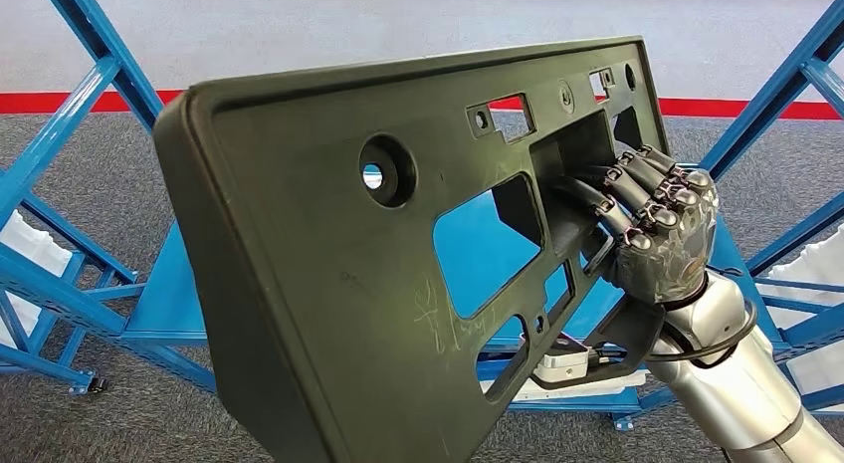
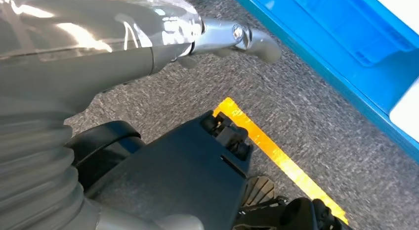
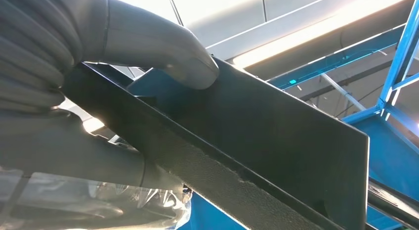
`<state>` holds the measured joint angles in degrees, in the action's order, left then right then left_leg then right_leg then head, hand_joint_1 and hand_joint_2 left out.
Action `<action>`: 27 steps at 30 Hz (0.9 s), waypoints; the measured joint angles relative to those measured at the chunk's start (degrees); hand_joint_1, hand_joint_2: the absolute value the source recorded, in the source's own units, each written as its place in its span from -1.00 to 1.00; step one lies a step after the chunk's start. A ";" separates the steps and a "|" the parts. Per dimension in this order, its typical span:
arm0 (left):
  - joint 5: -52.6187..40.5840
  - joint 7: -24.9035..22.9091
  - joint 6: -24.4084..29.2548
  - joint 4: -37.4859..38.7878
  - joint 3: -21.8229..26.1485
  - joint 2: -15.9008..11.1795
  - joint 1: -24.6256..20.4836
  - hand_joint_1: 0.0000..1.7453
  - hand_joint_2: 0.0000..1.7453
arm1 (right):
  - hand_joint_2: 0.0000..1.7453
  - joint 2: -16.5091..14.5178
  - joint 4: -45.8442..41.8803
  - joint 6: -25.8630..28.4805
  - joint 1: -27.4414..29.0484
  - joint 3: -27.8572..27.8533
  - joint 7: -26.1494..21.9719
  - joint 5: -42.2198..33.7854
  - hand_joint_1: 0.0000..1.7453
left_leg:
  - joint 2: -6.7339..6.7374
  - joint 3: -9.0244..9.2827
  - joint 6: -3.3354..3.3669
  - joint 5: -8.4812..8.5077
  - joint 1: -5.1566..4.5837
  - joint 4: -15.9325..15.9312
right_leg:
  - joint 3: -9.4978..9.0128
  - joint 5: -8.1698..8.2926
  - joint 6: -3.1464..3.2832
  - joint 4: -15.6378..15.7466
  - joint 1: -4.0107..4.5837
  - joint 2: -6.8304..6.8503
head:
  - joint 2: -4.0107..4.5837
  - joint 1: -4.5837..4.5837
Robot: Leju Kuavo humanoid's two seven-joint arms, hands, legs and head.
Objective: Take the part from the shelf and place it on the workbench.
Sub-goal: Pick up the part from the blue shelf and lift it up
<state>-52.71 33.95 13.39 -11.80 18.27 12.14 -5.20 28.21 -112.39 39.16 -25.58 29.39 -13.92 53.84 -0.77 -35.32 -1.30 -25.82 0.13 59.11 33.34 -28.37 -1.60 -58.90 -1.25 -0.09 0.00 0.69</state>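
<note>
Head view: you've got the black plastic part (image 1: 328, 274), a long flat panel w/ cutouts and a round hole, held up off the blue shelf (image 1: 169, 304), tilted, close to the camera. The right hand (image 1: 657, 224) grips it near its far end, dark fingers (image 1: 637, 199) hooked through a rectangular cutout, silver forearm coming in from the lower right corner. Through the cutouts you see the shelf's blue surface; blue diagonal braces stand on both sides, grey carpet and a red floor line (image 1: 737, 108) beyond.

Right wrist view: the thick grey thumb (image 3: 168, 52) presses on the part's (image 3: 276, 141) flat face, the panel's edge running diagonally past it, so the hand is closed on the part w/ thumb on one side, fingers on the other.

Left wrist view: the left hand (image 2: 123, 37) hangs over grey carpet beside a yellow floor strip (image 2: 276, 156) and the shelf's blue edge (image 2: 316, 67). It holds nothing you can see, but you can't tell how far open the fingers are.
</note>
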 joint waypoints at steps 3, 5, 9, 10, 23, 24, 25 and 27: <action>0.26 -2.23 0.04 0.00 0.02 -0.19 -0.08 -1.00 1.00 | 1.00 -0.10 0.00 0.05 0.46 0.13 -0.10 -0.06 0.94 | 0.00 0.00 0.00 0.00 0.00 0.00 | 0.00 0.00 0.00 0.00 0.00 0.00 | 0.00 0.01; 0.52 -3.39 0.31 0.00 0.05 -0.37 -0.10 -1.00 1.00 | 1.00 -0.13 0.00 0.12 0.93 0.17 -0.30 -0.31 0.94 | 0.00 0.00 0.00 0.00 0.00 0.00 | 0.00 0.00 0.00 0.00 0.00 0.00 | 0.00 -0.01; -0.01 -5.08 1.39 0.00 0.07 -0.60 -0.08 -1.00 1.00 | 1.00 -0.12 -0.01 0.25 1.99 0.15 -0.83 -1.39 0.94 | 0.00 0.00 0.00 0.00 0.00 0.00 | 0.00 0.00 0.00 0.00 0.00 0.00 | 0.00 0.01; -0.18 -5.44 1.66 0.00 0.07 -0.64 -0.07 -1.00 1.00 | 1.00 -0.11 -0.03 0.25 2.31 0.11 -0.99 -1.76 0.94 | 0.00 0.01 0.00 0.00 0.00 0.00 | 0.00 0.00 0.00 0.00 0.00 0.00 | 0.00 0.00; -1.17 -7.18 4.42 -0.01 0.07 -2.43 0.01 -1.00 1.00 | 1.00 -4.41 -0.65 0.40 9.87 -3.77 -10.41 -6.19 0.94 | 0.03 -0.04 0.66 -0.53 -0.28 0.49 | -0.20 -0.19 -0.34 0.09 -0.39 0.00 | 0.00 0.23; -1.19 -7.05 4.50 -0.01 0.07 -2.70 -0.01 -1.00 1.00 | 1.00 -4.98 -0.64 0.40 10.16 -4.04 -10.70 -6.31 0.94 | 0.04 -0.05 0.80 -0.62 -0.34 0.58 | -0.26 -0.24 -0.45 0.11 -0.43 0.00 | 0.00 0.26; -1.19 -6.93 4.59 -0.02 0.07 -2.98 -0.03 -1.00 1.00 | 1.00 -5.49 -0.64 0.40 10.39 -4.26 -10.91 -6.44 0.94 | 0.04 -0.03 0.93 -0.69 -0.42 0.63 | -0.35 -0.24 -0.59 0.20 -0.47 0.00 | 0.00 0.28; -1.13 -6.75 4.68 -0.03 0.07 -3.36 -0.06 -1.00 1.00 | 1.00 -6.23 -0.63 0.40 10.76 -4.60 -11.17 -6.60 0.94 | 0.08 0.35 1.28 -0.55 -0.25 0.08 | -0.59 -0.34 -0.93 0.32 -0.44 0.00 | 0.00 0.37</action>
<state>-53.84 27.20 18.07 -11.83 18.34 8.78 -5.27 21.98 -113.02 39.56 -14.82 24.80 -25.09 47.24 -0.69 -34.97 -0.01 -26.36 -0.13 59.18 32.74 -28.71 -2.53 -58.58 -1.69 -0.09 0.00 1.06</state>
